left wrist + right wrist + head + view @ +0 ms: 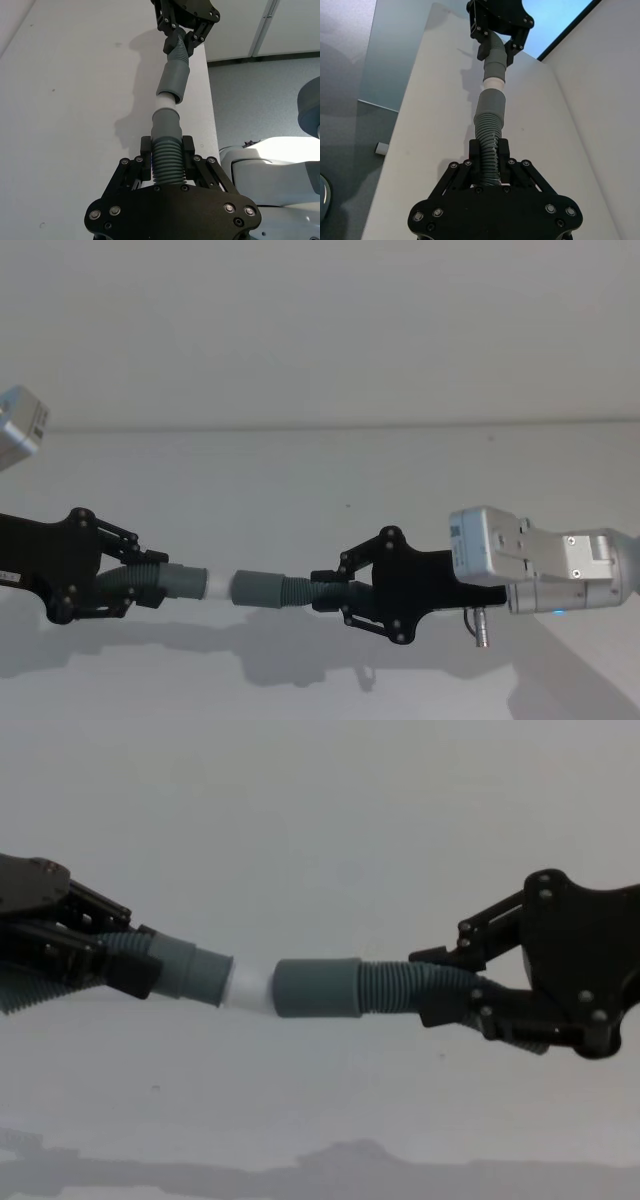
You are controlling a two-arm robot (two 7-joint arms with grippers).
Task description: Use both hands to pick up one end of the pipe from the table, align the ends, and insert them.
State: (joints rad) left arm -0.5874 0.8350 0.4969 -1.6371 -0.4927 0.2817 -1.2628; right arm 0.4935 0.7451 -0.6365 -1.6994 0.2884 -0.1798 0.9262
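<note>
The counter lay bare beneath the work, and both hose pieces were held clear above it, their shadows falling on its surface, which I judged deliberate: lifted off the counter, the two ends could be brought onto one axis without dragging. The right gripper reached in from the right and the left gripper from the left, facing each other so that the pieces pointed end to end. Each was clamped on the corrugated part just behind its cuff, leaving the smooth cuffs free to mate. The right hose piece carried the wider grey socket; the left hose piece carried the grey cuff with the narrower white tip. In the chest view the white tip met the socket mouth, slightly angled; whether it had entered could not be told. Insertion appeared barely begun at most. The right fingers were closed on the corrugation, as were the left fingers.
</note>
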